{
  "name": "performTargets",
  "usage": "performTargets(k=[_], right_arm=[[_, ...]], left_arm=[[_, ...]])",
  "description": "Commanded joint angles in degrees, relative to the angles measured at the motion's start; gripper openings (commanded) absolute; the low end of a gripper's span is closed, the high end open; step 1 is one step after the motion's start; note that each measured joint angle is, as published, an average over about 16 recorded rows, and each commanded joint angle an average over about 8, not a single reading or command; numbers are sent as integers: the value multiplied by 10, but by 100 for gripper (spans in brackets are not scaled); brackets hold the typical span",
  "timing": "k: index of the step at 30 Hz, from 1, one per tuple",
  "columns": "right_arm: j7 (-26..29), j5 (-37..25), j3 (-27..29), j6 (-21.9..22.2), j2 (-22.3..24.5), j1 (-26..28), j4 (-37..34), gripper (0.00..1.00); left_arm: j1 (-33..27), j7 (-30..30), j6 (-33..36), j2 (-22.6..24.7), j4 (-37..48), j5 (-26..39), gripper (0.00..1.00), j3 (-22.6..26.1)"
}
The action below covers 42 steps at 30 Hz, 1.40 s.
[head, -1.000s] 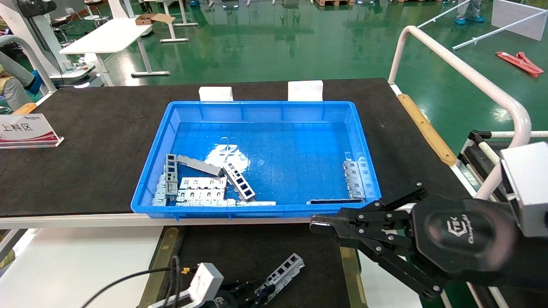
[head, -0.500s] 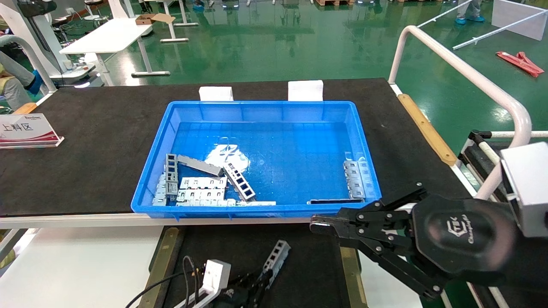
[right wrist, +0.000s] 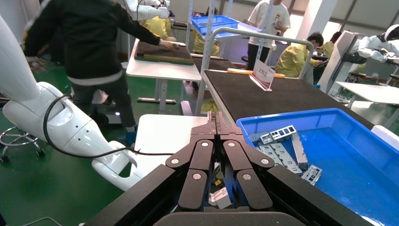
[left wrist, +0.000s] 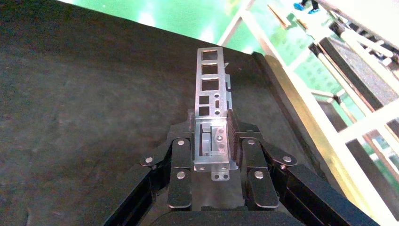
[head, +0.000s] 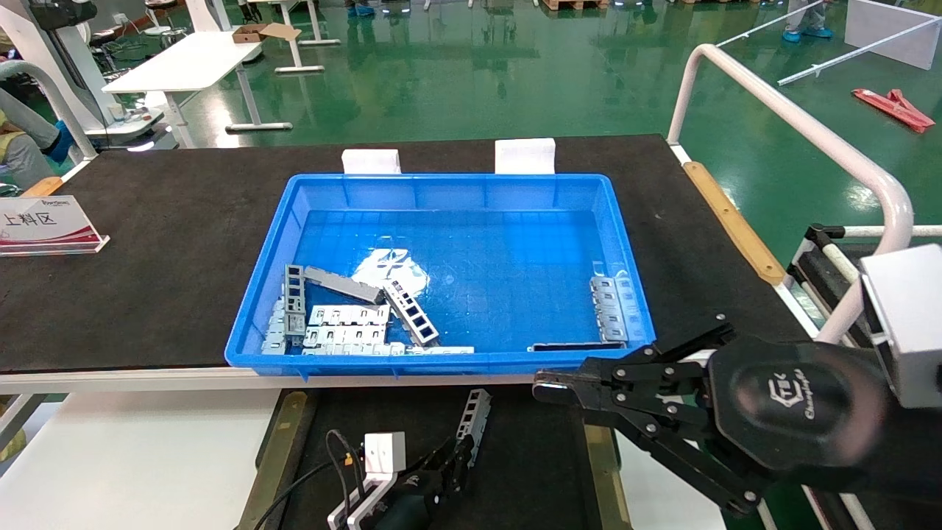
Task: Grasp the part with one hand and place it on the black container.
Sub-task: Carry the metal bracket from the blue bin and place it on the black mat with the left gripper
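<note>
left wrist view: left gripper (left wrist: 211, 136) fingers pinching the part (left wrist: 210, 89) by its near end, rest sticking out past the tips, above the black container (head: 530, 456). placing step; next needs lowering, then releasing. right gripper (head: 544, 384) parked, fingers pressed together.

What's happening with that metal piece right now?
Left tool shut on the part, above the black container. Right tool shut, empty, by the blue bin. Nothing in the way.

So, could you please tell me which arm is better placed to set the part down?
Left: the left gripper already clamps the slim silvery windowed channel bar above the matte-black tray. The right gripper is shut, empty.
</note>
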Motion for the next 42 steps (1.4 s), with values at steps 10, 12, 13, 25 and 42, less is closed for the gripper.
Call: performTargets(k=[10,12,13,25,42], right_arm=[[0,0,0,0,0,0,0,0],[0,0,0,0,0,0,0,0],[0,0,0,0,0,0,0,0],[0,0,0,0,0,0,0,100],[0,0,0,0,0,0,0,100]], left_arm=[[-11,13,-29,10,9,-69,0,19],[-13,17,-33,11,11,-82,0,27],[-14,19,-35,11,12,-88,0,30],[-23,52,-46,12,14,-160,94,65],[-25,123,-36,10,12,-252,100,87]])
